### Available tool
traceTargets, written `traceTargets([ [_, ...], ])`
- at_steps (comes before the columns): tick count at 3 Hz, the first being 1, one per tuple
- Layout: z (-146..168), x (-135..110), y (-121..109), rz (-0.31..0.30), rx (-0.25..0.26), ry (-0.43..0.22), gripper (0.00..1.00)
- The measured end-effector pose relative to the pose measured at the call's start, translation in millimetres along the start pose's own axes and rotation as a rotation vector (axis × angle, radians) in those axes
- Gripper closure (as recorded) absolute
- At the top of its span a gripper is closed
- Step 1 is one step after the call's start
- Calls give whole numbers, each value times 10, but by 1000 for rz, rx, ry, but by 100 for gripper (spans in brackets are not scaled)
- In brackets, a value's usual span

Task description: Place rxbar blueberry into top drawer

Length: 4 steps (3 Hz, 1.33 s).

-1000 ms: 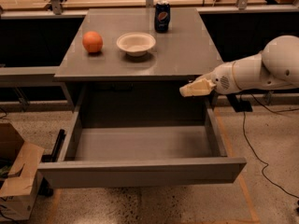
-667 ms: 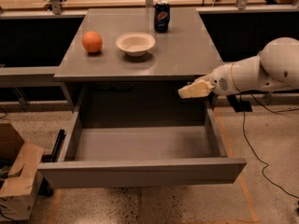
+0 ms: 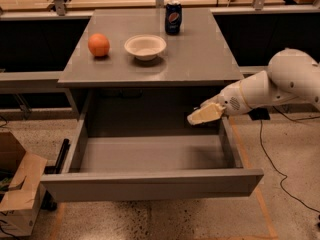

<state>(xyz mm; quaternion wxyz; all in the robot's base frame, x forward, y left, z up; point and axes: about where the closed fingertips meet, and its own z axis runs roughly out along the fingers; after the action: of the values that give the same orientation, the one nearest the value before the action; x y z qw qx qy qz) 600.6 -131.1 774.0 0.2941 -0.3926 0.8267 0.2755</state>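
The top drawer (image 3: 150,185) of the grey cabinet is pulled fully out, and its grey floor shows nothing lying on it. My gripper (image 3: 201,116) reaches in from the right on the white arm (image 3: 280,84). It hangs just under the cabinet top, above the back right corner of the drawer. The rxbar blueberry is not visible anywhere; I cannot tell whether it is in the gripper.
On the cabinet top (image 3: 200,54) stand an orange (image 3: 98,44), a white bowl (image 3: 145,46) and a blue Pepsi can (image 3: 173,17). A cardboard box (image 3: 17,189) sits on the floor at the left. Black cables (image 3: 272,164) trail on the floor at the right.
The gripper has moved down and a little to the left over the drawer's back right corner. Nothing else has moved.
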Motion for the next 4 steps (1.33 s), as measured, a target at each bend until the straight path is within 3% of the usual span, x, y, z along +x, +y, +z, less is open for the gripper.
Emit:
traceTargets([
  [1,318,346,131,15,-103,56,83],
  [2,736,734,253,40,-207,48,51],
  [4,1026,919,373,39,-287,36,5],
])
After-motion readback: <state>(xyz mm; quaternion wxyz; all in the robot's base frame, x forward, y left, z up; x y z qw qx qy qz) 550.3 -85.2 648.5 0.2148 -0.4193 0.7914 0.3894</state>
